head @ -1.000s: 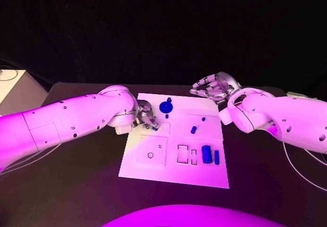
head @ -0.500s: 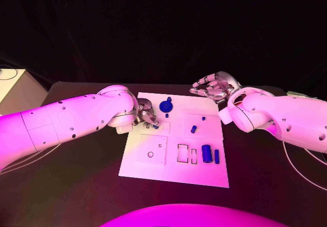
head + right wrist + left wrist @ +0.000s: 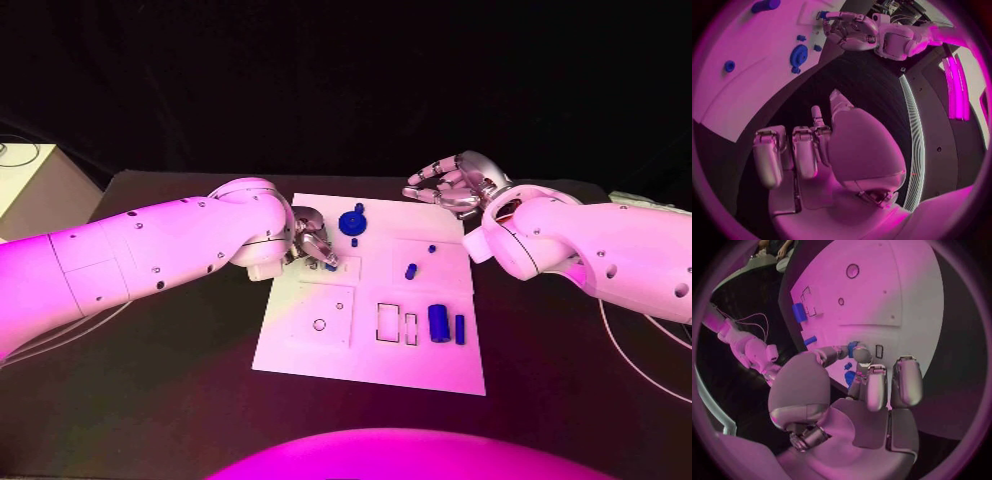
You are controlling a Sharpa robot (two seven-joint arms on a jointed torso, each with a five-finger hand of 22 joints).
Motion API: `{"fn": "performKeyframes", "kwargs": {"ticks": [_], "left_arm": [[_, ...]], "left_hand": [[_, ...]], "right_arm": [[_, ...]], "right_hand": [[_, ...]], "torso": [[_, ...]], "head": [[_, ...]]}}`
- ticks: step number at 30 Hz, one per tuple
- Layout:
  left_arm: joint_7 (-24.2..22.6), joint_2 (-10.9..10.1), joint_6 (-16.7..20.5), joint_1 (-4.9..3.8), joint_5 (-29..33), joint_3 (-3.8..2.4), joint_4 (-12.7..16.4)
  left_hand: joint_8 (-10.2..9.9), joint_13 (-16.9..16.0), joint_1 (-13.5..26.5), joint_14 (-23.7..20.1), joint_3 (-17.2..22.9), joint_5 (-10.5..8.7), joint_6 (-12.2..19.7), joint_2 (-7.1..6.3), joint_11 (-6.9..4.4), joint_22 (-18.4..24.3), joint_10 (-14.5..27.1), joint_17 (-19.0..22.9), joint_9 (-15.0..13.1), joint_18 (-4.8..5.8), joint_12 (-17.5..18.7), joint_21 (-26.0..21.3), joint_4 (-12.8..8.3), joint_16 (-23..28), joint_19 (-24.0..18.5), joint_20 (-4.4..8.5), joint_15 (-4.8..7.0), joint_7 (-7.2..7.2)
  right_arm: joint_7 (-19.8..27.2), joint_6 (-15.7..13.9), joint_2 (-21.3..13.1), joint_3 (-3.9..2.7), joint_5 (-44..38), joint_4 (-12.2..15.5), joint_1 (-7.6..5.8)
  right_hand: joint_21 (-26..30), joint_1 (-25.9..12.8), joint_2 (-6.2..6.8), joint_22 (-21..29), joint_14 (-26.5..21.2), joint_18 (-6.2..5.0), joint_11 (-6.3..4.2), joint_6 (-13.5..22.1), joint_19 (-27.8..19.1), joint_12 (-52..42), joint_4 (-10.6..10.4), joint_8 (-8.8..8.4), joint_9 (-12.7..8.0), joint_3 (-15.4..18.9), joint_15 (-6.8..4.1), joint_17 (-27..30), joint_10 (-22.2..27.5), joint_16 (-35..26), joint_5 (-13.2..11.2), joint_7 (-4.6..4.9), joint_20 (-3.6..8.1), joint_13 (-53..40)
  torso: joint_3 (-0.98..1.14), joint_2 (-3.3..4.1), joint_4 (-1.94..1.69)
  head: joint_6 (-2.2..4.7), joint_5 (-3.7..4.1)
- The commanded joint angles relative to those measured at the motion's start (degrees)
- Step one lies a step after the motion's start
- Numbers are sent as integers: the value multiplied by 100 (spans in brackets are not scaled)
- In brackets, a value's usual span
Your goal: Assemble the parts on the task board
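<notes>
Blue parts are spread over the white task board (image 3: pixel 310 355) at mid-table in the head view. A round blue disc part (image 3: pixel 352 225) sits at the board's 12 o'clock, with a small blue peg (image 3: pixel 353 243) just beside it toward the centre. Two small blue pieces (image 3: pixel 410 271) lie right of centre. At 4 o'clock a blue cylinder (image 3: pixel 437 324) and a slim blue bar (image 3: pixel 459 330) stand beside two rectangular recesses (image 3: pixel 387 322), which look unfilled; the round holes (image 3: pixel 319 325) at 8 o'clock also look open.

The left hand (image 3: pixel 313 249) is over the board's 10 o'clock edge, fingers pinched narrowly on a small blue part (image 3: pixel 852 349), clearest in the left wrist view. The right hand (image 3: pixel 456 183) hovers beyond the board's 1 o'clock corner, fingers loosely apart, holding nothing.

Judgement: assembly is at an early stage. Most parts appear loose, and several recesses remain to be filled.
</notes>
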State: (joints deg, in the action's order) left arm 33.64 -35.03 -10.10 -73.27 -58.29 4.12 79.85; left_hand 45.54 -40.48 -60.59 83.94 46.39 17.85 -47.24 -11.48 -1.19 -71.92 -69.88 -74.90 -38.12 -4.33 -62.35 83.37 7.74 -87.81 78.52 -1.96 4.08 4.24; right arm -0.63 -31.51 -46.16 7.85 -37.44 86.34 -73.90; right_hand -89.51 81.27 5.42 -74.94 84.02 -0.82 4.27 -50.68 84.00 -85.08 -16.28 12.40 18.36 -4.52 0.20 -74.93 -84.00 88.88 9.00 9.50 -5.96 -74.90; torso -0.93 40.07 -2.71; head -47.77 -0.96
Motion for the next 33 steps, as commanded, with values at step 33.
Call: {"fn": "performKeyframes", "kwargs": {"ticks": [33], "left_arm": [[-84,-20,130,42,-140,-10,59]], "left_hand": [[39,-11,38,489,996,42,-162,61,-12,-12,-31,-1100,-682,47,-20,26,-1019,-33,36,5,46,-122]], "right_arm": [[62,82,13,2,-81,-13,29]], "right_hand": [[12,-28,0,-1462,515,64,43,26,568,-1,-8,46,1,-47,21,-1168,-136,-16,36,-3,-36,-1084]], "torso": [[-6,7,15]], "head": [[-3,-6]]}}
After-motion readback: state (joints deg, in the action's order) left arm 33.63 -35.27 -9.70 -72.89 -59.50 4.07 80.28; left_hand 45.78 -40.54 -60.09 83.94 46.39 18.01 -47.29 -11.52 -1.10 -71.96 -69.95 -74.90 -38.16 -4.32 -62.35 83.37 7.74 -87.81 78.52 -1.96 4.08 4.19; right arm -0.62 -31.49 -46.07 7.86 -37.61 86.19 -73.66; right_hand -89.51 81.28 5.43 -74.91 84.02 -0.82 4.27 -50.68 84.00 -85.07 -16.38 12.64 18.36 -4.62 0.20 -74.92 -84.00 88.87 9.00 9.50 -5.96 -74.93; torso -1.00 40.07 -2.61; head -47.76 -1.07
